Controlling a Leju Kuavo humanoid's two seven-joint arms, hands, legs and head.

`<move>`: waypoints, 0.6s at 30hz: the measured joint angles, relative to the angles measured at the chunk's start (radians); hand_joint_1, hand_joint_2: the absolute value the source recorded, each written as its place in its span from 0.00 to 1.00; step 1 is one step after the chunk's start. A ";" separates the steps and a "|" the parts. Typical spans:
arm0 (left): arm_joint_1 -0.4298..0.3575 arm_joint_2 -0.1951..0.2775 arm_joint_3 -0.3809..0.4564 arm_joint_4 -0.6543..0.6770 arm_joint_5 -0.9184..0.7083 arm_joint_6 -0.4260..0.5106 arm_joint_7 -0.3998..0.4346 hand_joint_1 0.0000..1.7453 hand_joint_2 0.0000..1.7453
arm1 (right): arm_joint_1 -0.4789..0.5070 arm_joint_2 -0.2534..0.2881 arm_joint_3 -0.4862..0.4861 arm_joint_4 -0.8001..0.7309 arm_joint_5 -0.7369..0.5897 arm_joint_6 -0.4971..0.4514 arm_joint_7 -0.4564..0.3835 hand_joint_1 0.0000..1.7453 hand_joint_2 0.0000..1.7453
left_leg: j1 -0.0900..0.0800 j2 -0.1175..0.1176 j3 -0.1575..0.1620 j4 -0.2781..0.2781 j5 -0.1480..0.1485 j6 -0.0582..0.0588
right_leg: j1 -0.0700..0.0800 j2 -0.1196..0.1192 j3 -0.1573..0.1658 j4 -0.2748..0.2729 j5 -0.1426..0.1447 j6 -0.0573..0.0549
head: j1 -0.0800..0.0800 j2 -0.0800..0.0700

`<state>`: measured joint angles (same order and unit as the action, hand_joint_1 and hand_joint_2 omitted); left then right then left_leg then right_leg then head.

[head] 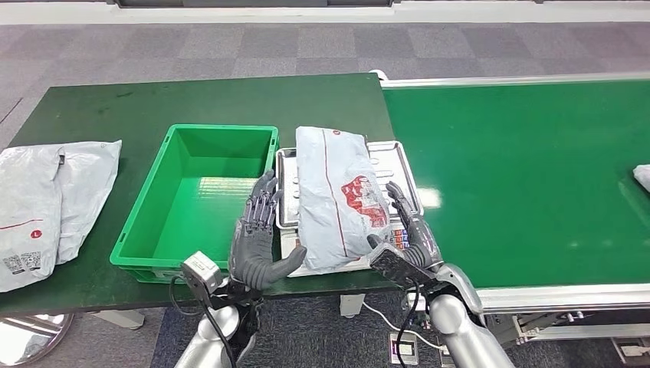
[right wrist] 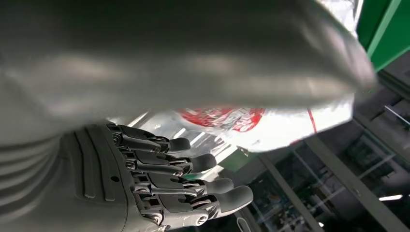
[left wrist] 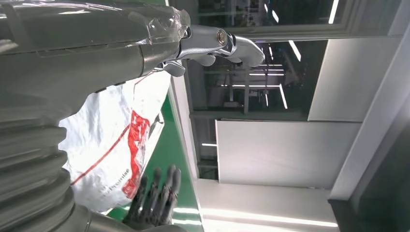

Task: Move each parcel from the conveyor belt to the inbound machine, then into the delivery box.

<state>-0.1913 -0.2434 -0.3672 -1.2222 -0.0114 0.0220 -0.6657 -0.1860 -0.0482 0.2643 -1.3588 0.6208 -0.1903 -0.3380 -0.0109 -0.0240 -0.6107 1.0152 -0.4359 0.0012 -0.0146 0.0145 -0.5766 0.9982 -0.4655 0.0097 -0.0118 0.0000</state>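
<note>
Conveyor belt (head: 529, 169), a wide green band with a pale metal frame, fills the right side of the head view and butts against a dark green table (head: 92, 107) on the left. On that table, a green plastic delivery box (head: 153, 222) stands open near the front edge, and just to its right sits the inbound machine (head: 398, 157), a flat metal tray with a keypad strip at its near end. A grey-white parcel (head: 333, 192) with a red printed mark lies lengthwise on the tray, its far end reaching past the tray's far rim and its near end hanging over the front. Two more grey mailer bags (head: 46, 203) lie overlapped at the table's far left, well apart from the box. Another pale parcel edge (head: 642, 176) shows at the right border on the belt. The left hand (head: 257, 241) stands upright between the box and the parcel, fingers straight and apart, thumb reaching toward the parcel's near corner, holding nothing. The right hand (head: 402, 234) is on the parcel's right flank, fingers extended along its edge and thumb at the near corner; it is open and does not grip the bag. In the left wrist view the parcel (left wrist: 116, 145) lies against green surface with the right hand's dark fingers (left wrist: 157, 195) beside it.
</note>
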 joint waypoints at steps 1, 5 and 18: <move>-0.002 0.000 0.001 0.002 0.000 0.000 0.000 0.00 1.00 | 0.005 -0.002 0.000 -0.009 0.001 0.000 0.000 0.00 0.00 | 0.000 0.000 0.000 0.000 0.000 0.000 | 0.000 0.000 0.000 0.000 0.000 0.000 | 0.000 0.000; -0.005 0.003 0.008 0.007 -0.005 0.015 0.016 0.00 1.00 | 0.025 -0.006 -0.005 -0.046 -0.024 -0.021 -0.020 0.00 0.00 | 0.000 0.000 0.000 0.000 0.000 0.000 | 0.000 0.000 0.000 0.000 0.000 0.000 | 0.000 0.000; -0.019 0.069 0.100 -0.140 -0.047 0.078 0.155 0.00 1.00 | 0.141 0.058 -0.129 -0.360 -0.151 -0.093 -0.081 0.00 0.00 | 0.001 0.002 0.001 0.000 -0.001 -0.002 | 0.000 0.001 0.000 0.001 -0.001 -0.002 | 0.000 0.000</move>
<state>-0.2098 -0.1744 -0.2672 -1.3624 -0.0584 0.0999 -0.5112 -0.0454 0.0093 0.1349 -1.7191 0.4696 -0.2834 -0.4189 -0.0101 -0.0222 -0.6097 1.0150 -0.4370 -0.0006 -0.0142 0.0157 -0.5764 0.9988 -0.4667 0.0078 -0.0118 0.0000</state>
